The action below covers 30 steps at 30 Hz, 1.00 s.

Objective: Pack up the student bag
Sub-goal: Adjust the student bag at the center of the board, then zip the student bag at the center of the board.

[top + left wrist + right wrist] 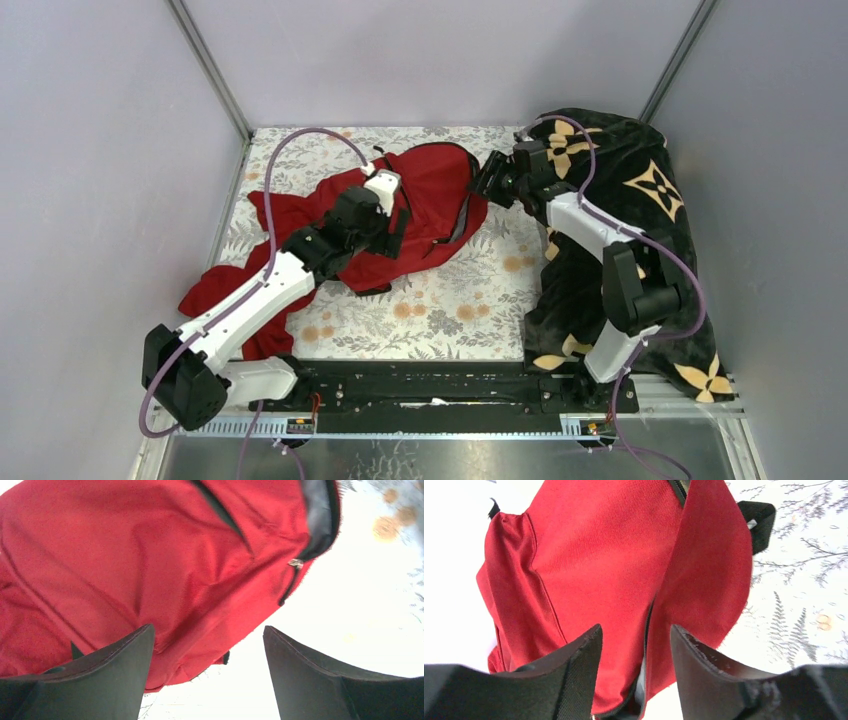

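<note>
The student bag [435, 185], dark red with black zippers, lies on the floral table cover toward the back. My left gripper [392, 228] hovers over its near left part. In the left wrist view that gripper [207, 627] stands wide open, with the bag's [150, 555] lower edge and bare table between its fingers. My right gripper [487, 180] is at the bag's right edge. Seen from the right wrist, it [635, 627] is partly open and straddles the bag's [599, 555] black zipper line [647, 625] without pinching it.
A thin red cloth [230, 290] lies crumpled under the left arm at the left. A black blanket with tan flower motifs [640, 200] is heaped along the right side under the right arm. The floral table cover [450, 300] shows in front of the bag.
</note>
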Available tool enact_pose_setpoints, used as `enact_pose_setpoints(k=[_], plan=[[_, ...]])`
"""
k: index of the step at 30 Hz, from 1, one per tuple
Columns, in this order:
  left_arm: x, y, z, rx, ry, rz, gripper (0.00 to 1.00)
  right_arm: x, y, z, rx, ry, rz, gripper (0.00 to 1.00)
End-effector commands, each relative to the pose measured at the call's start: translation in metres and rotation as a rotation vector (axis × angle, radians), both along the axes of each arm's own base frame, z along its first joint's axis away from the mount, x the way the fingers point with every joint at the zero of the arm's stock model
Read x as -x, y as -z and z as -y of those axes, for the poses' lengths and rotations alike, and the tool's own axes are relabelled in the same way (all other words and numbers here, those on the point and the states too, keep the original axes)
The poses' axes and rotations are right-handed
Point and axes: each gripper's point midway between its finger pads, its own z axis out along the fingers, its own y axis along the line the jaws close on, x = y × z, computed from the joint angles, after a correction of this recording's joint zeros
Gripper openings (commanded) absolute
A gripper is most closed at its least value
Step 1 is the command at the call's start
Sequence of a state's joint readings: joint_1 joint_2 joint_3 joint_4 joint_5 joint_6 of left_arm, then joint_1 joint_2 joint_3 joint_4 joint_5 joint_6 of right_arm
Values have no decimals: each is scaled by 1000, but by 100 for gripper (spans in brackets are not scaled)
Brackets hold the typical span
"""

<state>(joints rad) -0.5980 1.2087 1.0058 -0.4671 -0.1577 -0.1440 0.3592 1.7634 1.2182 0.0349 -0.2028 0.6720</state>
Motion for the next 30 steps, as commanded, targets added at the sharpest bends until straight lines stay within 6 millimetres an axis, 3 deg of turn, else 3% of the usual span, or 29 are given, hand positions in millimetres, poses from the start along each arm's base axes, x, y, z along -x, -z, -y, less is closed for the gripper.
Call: enact_pose_setpoints(k=[1,3,7,10,13,16,23,30], plan=[[23,-6,29,-82,190,7,87,26,-34,12,-3,-32,82,63],[26,1,36,-113,214,15,87,50,-39,14,-46,-47,83,65],[21,17,45,-185,241,37,93,104,-32,-3,-219,-104,7,66],[19,28,56,-198,282,16,95,140,-22,-26,-288,-154,-60,66],[18,43,59,-212,310,1,95,164,-19,-49,-311,-179,-105,66],[18,56,53,-235,307,-33,95,167,-14,-63,-349,-167,-134,65],[13,54,37,-129,271,-49,93,154,-5,-93,-338,-208,-203,54],[14,80,28,-156,241,-148,75,140,6,-108,-319,-181,-232,50]])
